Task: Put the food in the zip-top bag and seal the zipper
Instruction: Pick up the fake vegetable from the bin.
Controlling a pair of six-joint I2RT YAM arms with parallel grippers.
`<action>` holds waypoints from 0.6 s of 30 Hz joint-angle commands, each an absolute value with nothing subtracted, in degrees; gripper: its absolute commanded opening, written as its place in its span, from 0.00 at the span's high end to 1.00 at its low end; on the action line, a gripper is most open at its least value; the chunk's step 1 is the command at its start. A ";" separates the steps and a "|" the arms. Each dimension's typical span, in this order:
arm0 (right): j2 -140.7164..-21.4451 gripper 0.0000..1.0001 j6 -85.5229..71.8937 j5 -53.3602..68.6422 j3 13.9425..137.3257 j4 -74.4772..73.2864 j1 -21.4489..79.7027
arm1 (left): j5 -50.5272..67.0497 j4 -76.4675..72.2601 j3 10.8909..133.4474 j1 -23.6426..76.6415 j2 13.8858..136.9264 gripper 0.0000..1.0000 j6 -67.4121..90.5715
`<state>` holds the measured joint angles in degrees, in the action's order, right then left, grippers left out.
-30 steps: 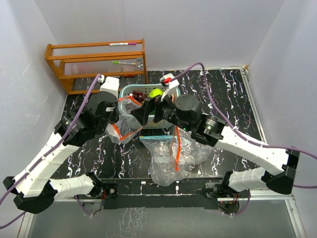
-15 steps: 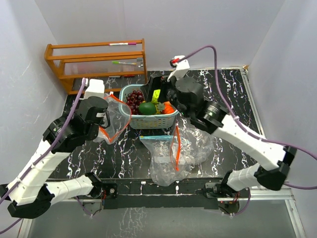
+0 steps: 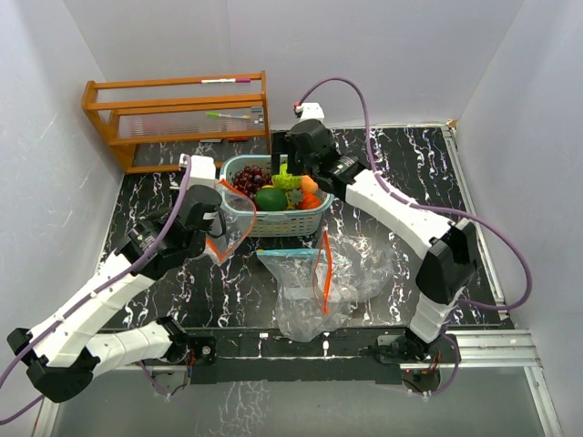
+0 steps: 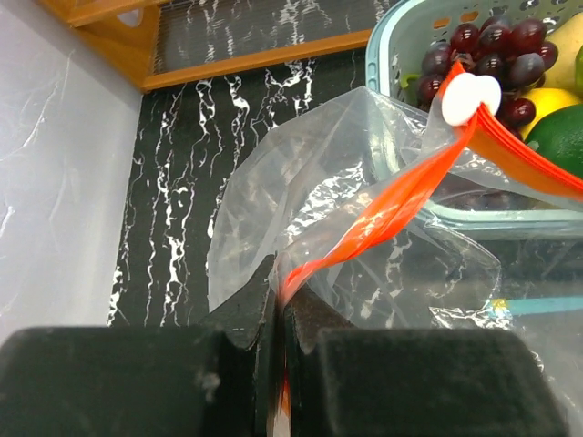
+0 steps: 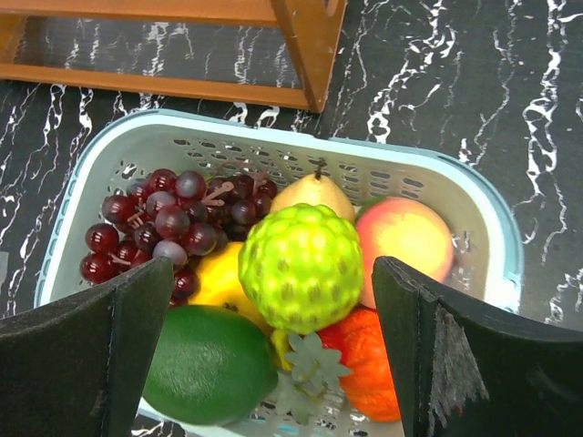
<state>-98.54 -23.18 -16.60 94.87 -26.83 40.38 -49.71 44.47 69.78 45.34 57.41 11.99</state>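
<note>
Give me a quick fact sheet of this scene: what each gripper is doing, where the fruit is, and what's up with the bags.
Left gripper: shut on the orange zipper strip of a clear bag
Right gripper: open, above the bumpy green fruit
Fruit: in the blue basket, including grapes, avocado, peach
Held bag contents: no food visible
Second bag: lying on the table in front of the basket

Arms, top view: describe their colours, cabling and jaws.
Left arm and right arm share white link shells and black joint housings. A purple cable trails along each. The jaws are black, blocky and matte, with no markings visible.
</note>
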 commanded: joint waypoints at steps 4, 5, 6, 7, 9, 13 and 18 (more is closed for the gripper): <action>-104.91 0.04 -23.85 -14.09 102.07 -26.71 39.93 | -49.92 38.11 67.92 45.00 57.43 1.00 11.43; -105.36 0.04 -24.23 -14.22 102.14 -26.80 39.79 | -50.11 37.92 67.74 44.96 57.00 1.00 11.27; -105.78 0.03 -24.53 -14.24 102.04 -26.82 39.66 | -50.29 37.55 67.50 44.90 56.51 1.00 10.99; -106.19 0.03 -24.65 -14.36 102.02 -26.87 39.65 | -50.52 37.34 67.42 44.91 55.95 1.00 10.79; -107.06 0.03 -24.99 -15.30 102.31 -27.46 39.64 | -51.23 37.10 67.24 44.91 55.13 1.00 10.33; -108.46 0.03 -25.29 -16.86 102.59 -28.34 39.64 | -51.70 36.86 66.19 44.21 55.20 1.00 9.71; -109.20 0.03 -25.66 -16.58 101.81 -28.83 39.64 | -49.20 36.49 64.94 42.68 56.48 1.00 10.53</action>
<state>-109.21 -24.82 -15.46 99.66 -29.61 39.68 -49.50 37.58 65.98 43.92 56.16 10.52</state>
